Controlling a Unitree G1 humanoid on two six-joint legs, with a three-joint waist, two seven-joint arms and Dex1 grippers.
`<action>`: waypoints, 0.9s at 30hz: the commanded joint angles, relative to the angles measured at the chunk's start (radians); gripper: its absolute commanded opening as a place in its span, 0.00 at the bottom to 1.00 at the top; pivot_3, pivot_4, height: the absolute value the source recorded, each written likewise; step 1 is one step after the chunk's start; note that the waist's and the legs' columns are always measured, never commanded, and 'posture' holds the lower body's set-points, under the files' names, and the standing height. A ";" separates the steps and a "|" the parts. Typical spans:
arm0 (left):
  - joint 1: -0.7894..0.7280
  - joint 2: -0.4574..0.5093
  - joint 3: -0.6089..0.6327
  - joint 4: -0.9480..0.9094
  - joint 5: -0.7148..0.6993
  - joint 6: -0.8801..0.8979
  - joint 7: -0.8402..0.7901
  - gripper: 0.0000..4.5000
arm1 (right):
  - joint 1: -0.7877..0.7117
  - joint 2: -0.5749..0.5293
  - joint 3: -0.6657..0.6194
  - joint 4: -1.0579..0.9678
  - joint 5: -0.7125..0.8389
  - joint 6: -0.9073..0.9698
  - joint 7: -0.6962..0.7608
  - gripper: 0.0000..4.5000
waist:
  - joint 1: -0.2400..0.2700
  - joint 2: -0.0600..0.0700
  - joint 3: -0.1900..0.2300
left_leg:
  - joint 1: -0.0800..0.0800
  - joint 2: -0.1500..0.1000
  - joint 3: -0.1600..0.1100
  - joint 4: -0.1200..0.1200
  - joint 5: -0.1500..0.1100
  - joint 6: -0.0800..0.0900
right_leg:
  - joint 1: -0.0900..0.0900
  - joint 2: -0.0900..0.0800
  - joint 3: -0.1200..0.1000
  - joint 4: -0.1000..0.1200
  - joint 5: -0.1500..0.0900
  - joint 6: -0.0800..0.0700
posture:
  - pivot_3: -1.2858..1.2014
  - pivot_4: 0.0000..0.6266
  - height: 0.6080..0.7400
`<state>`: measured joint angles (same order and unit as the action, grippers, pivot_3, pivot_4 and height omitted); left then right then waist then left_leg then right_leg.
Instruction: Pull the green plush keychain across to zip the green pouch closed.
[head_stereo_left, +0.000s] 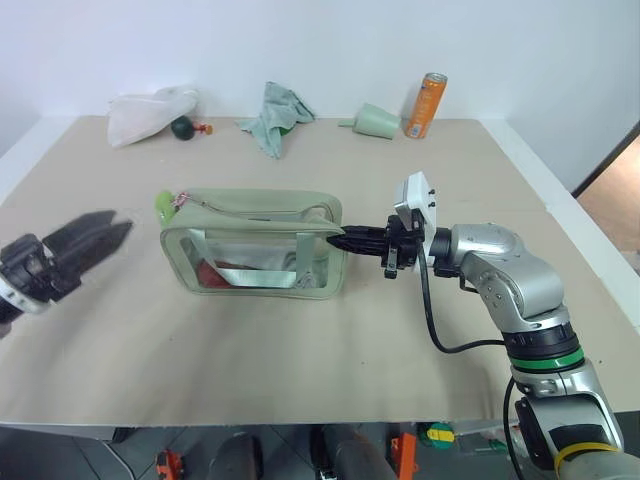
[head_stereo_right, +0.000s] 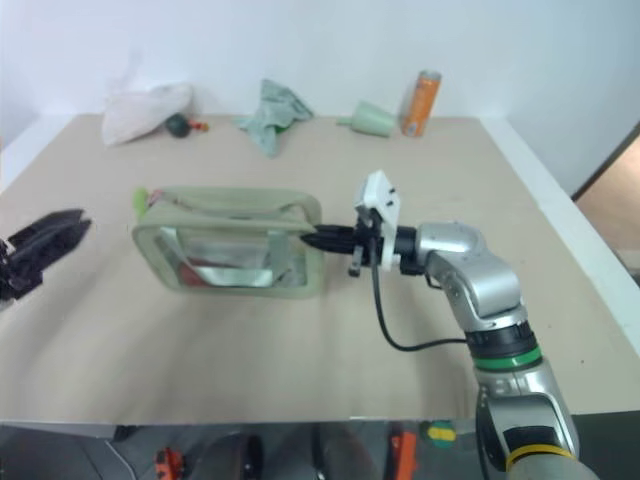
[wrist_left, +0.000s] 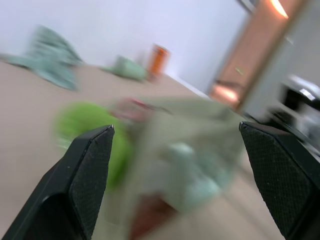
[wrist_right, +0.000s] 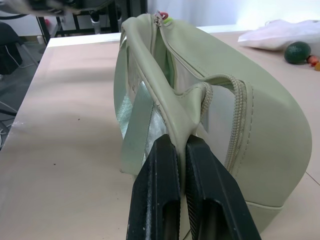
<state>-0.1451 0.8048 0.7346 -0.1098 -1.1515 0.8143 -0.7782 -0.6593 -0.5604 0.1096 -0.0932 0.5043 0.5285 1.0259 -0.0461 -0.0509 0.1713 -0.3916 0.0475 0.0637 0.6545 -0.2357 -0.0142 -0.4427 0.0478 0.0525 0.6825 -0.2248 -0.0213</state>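
No readable text anywhere.
The orange can (head_stereo_left: 426, 105) at the far edge of the table (head_stereo_left: 300, 340) carries markings too small to make out; nothing else bears a legible label, brand, number or sign.

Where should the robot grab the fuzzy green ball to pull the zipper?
Probably pinch the green plush keychain itself, coming from the robot's left side. It sticks out past the green pouch's left end, so the open left pincer has room around it. The right pincer is shut on the pouch's other end, steadying it.
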 joint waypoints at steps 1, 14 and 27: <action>-0.055 0.009 -0.022 0.091 0.052 -0.031 0.035 0.93 | -0.012 -0.002 -0.008 -0.031 -0.002 0.003 0.002 0.01 | -0.001 0.000 0.000 | 0.000 0.000 0.000 0.000 0.000 0.000 | 0.000 0.000 0.000 0.000 0.000 0.000 | 0.52 0.24 1.00; -0.236 -0.028 -0.224 0.292 0.228 -0.054 0.003 0.93 | 0.022 -0.006 -0.023 -0.078 -0.008 0.020 -0.030 0.01 | -0.001 -0.001 0.000 | -0.001 0.000 0.001 -0.001 0.000 0.000 | -0.001 0.000 0.001 0.000 0.000 0.000 | 0.52 0.24 1.00; -0.357 -0.065 -0.323 0.375 0.312 -0.047 -0.045 0.21 | 0.060 -0.018 -0.044 -0.126 0.000 0.041 -0.061 0.00 | -0.001 -0.001 0.000 | -0.001 0.000 0.000 0.000 0.000 0.000 | 0.000 -0.001 0.000 0.000 0.000 0.001 | 0.52 0.24 1.00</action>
<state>-0.4813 0.7314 0.4001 0.2767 -0.8390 0.7819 -0.8028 -0.5995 -0.5656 0.0924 -0.1810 0.4916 0.5675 0.9704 -0.0470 -0.0516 0.1709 -0.3928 0.0473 0.0642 0.6542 -0.2360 -0.0146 -0.4431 0.0473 0.0532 0.6821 -0.2245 -0.0207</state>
